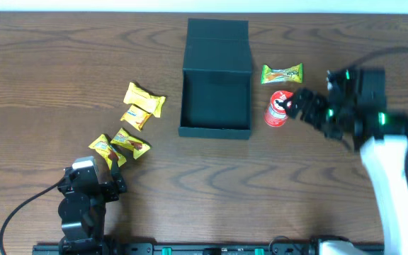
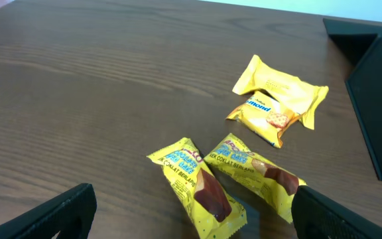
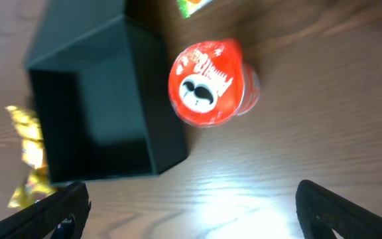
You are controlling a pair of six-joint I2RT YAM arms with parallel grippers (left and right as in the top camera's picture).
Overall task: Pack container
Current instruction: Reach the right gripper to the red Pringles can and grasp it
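Four yellow snack packets [image 1: 144, 99], one green packet [image 1: 282, 73], one red can [image 1: 278, 110], one teal box [image 1: 215, 130]; left gripper [image 2: 191, 214] jaws wide apart, empty; right gripper [image 3: 191, 207] jaws likewise, near the can.

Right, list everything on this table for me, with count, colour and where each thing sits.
container: one, dark teal-green, middle of the table, flap lid open, nothing visible inside
yellow snack packets: four, yellow, left of the container, in two pairs
green snack packet: one, green, right of the container, beyond the can
red can: one, red with a moustache print on the end, right of the container
table: one, dark brown wood grain, under everything
left gripper: one, black, open, near the table's front edge, facing the yellow packets
right gripper: one, black, open, beside the red can, holding nothing
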